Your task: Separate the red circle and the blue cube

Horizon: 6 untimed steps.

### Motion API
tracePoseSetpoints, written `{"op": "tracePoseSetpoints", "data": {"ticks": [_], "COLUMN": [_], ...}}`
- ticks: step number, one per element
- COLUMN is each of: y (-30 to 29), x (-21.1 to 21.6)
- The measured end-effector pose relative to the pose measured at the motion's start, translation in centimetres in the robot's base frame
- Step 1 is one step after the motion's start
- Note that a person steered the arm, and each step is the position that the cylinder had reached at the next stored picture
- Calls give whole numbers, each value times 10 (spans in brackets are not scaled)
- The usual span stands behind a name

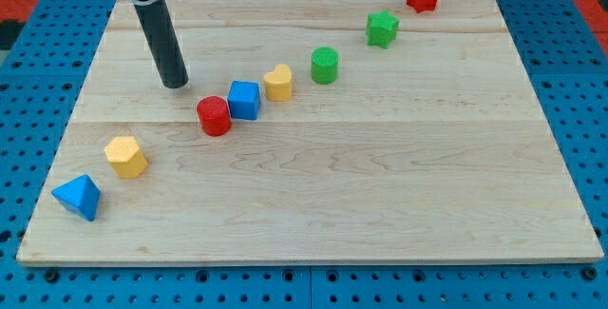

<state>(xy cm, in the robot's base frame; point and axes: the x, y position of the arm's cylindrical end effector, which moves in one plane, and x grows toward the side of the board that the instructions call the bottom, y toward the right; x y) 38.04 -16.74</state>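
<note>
Separation not done: red circle (pixel 215 116) touches blue cube (pixel 244 100), circle on the cube's lower-left side. My tip (pixel 175 85), a bare rod holding nothing, sits upper-left of the circle, apart from it. Push remains.

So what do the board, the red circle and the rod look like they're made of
Board: pale wood, matte, with visible grain and plank seams.
Red circle: probably painted wood or plastic; solid colour, soft sheen, no grain showing.
Rod: dark, smooth, maybe metal or plastic; my tip sits upper left of the circle.
</note>
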Motion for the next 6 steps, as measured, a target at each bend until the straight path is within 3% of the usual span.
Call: {"op": "tracePoseSetpoints", "data": {"ticks": [1, 2, 3, 6], "y": [13, 68, 63, 4], "x": [6, 23, 56, 75]}}
